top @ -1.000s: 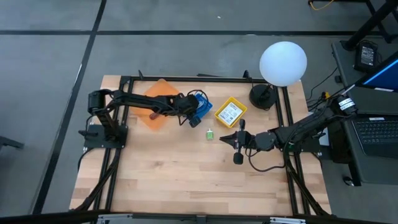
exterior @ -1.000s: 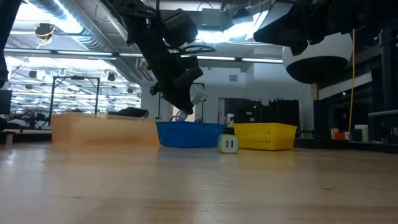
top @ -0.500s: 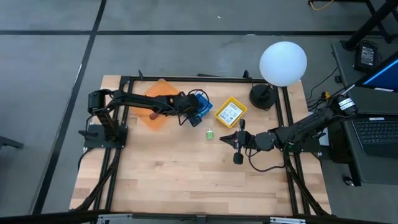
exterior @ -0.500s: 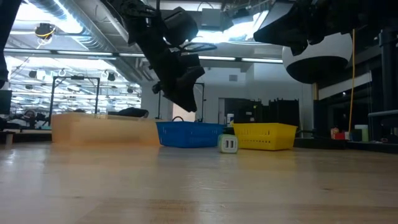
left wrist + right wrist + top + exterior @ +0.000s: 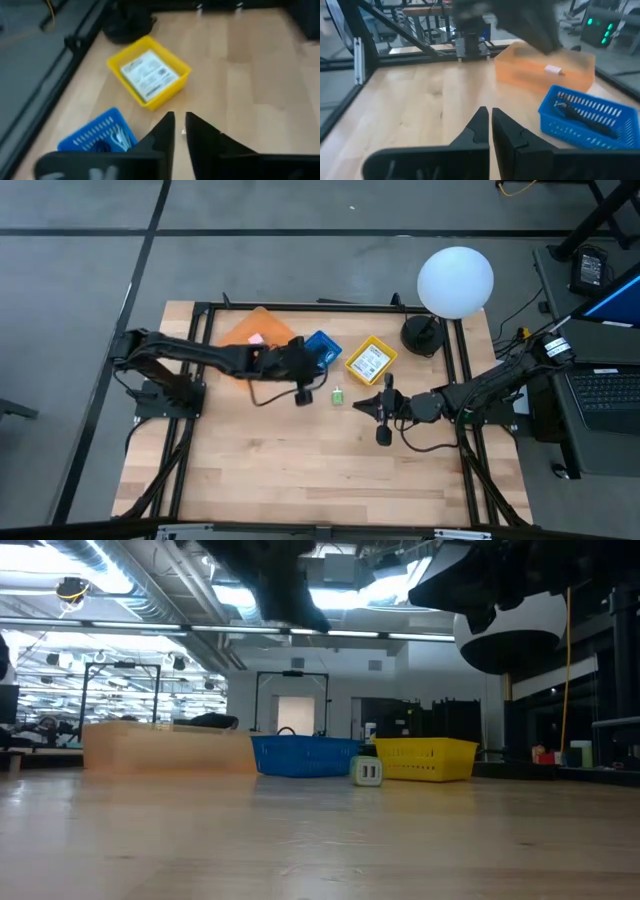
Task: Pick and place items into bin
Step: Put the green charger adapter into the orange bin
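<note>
An orange bin (image 5: 255, 335) at the far left holds a pink block (image 5: 255, 338). Beside it, a blue basket (image 5: 322, 347) contains a black cable and a whitish coiled cable. A yellow basket (image 5: 369, 362) carries a white printed packet (image 5: 147, 75). A tiny green piece (image 5: 338, 395) rests on the wood between the two grippers. My left gripper (image 5: 302, 396) hovers shut and empty, nearer than the blue basket and left of the green piece. My right gripper (image 5: 360, 406) waits shut, just right of the green piece, pointing toward the table's left.
A white globe lamp (image 5: 455, 280) on a black base (image 5: 420, 335) stands at the far right corner. Black frame rails (image 5: 465, 380) line the table's sides. The near half of the wooden top (image 5: 300, 470) is bare. A laptop (image 5: 605, 395) sits off the right edge.
My left gripper has risen from over the blue basket and swung toward the table's near edge. In the low view it has climbed almost out of the picture. My right arm has kept still.
</note>
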